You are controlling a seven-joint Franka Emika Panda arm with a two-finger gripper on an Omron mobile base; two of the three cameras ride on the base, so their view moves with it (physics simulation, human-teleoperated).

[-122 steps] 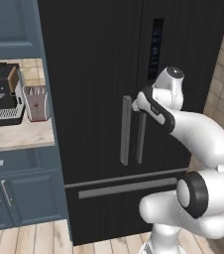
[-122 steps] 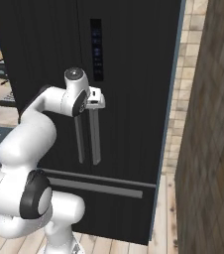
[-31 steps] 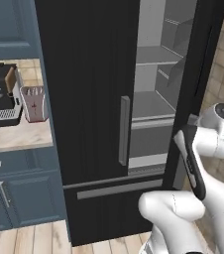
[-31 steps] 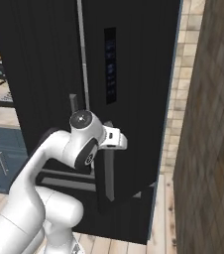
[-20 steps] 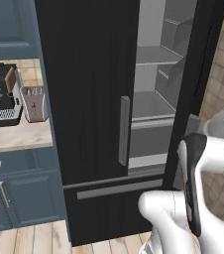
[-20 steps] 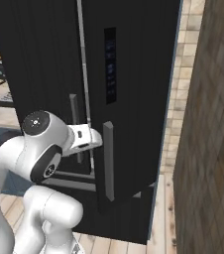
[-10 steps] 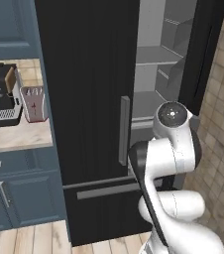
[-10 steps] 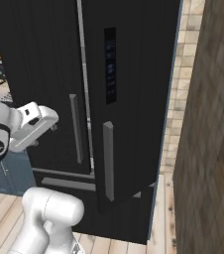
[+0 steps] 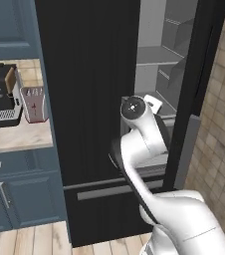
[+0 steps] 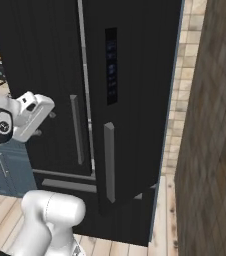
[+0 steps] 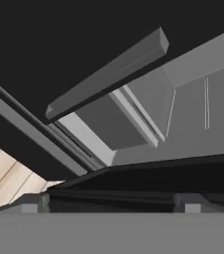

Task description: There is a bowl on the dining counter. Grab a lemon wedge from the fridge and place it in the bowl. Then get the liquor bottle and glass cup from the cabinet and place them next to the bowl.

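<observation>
Kitchen fridge (image 9: 89, 99) unchanged, door open; arm has swung left, fingers (image 10: 50, 114) spread.

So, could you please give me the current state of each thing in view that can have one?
Right fridge door: swung open, shelves visible behind it.
Left fridge door: closed.
Freezer drawer: closed.
Lower cabinet doors: closed.
Hand: open, holding nothing, in front of the left fridge door.
</observation>
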